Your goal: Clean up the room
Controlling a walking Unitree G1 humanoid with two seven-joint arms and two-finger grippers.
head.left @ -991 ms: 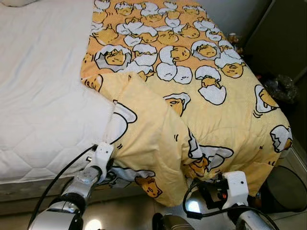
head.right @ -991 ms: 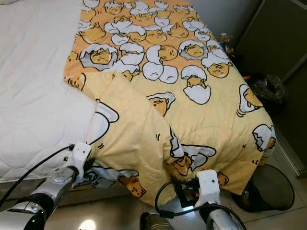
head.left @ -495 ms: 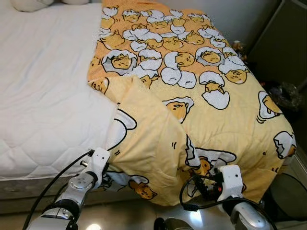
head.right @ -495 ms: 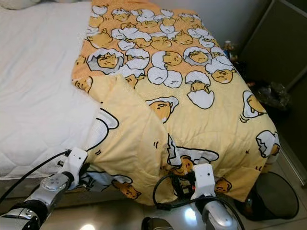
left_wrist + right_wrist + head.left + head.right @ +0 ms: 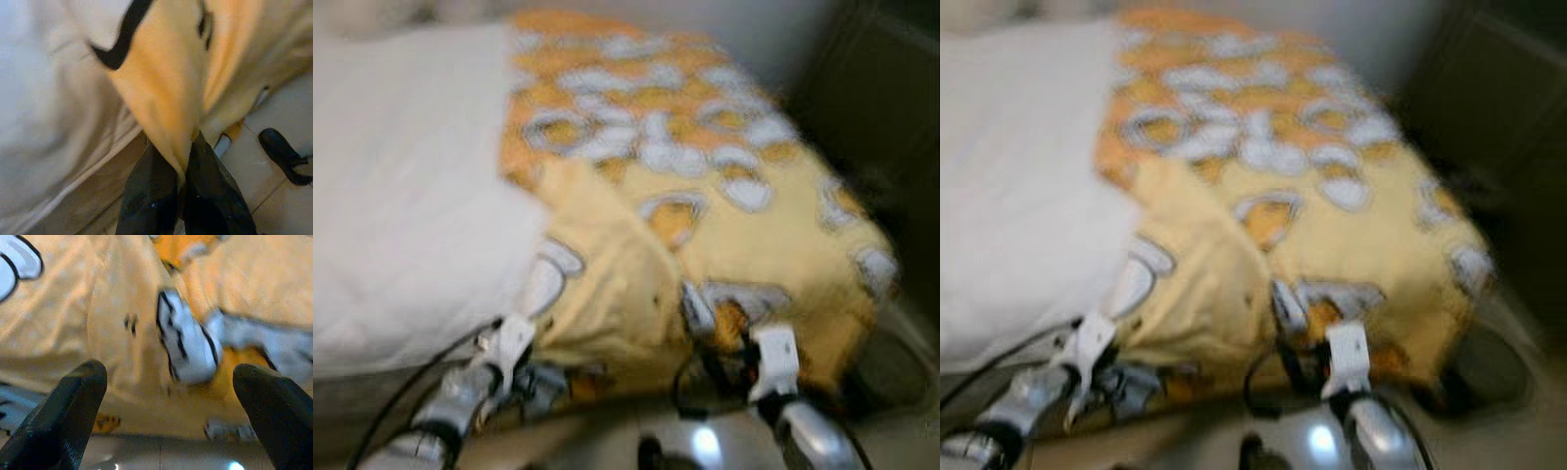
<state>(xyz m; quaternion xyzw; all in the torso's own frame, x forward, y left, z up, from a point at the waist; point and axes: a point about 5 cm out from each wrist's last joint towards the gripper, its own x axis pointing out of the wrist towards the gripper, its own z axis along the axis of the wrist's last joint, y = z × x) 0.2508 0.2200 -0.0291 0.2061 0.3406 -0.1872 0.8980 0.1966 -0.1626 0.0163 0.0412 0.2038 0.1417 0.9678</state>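
Observation:
A yellow blanket (image 5: 705, 186) printed with egg-shaped cartoon figures covers the right part of a bed and hangs over its near edge. Both eye views are blurred. My left gripper (image 5: 180, 181) is shut on a hanging fold of the blanket (image 5: 161, 98), low at the bed's near edge (image 5: 524, 377). My right gripper (image 5: 168, 396) is open, its black fingers (image 5: 73, 401) spread wide in front of the blanket's draped edge (image 5: 146, 318), with nothing between them. The right wrist (image 5: 773, 362) sits in front of the blanket's near edge.
The white mattress (image 5: 401, 196) fills the left. A dark cabinet (image 5: 891, 88) stands to the right of the bed. A dark round bin (image 5: 886, 367) sits on the pale floor (image 5: 288, 210) at the lower right.
The whole picture has shifted and blurred, so the camera is moving. Both arms stay at the blanket's near edge, much as before.

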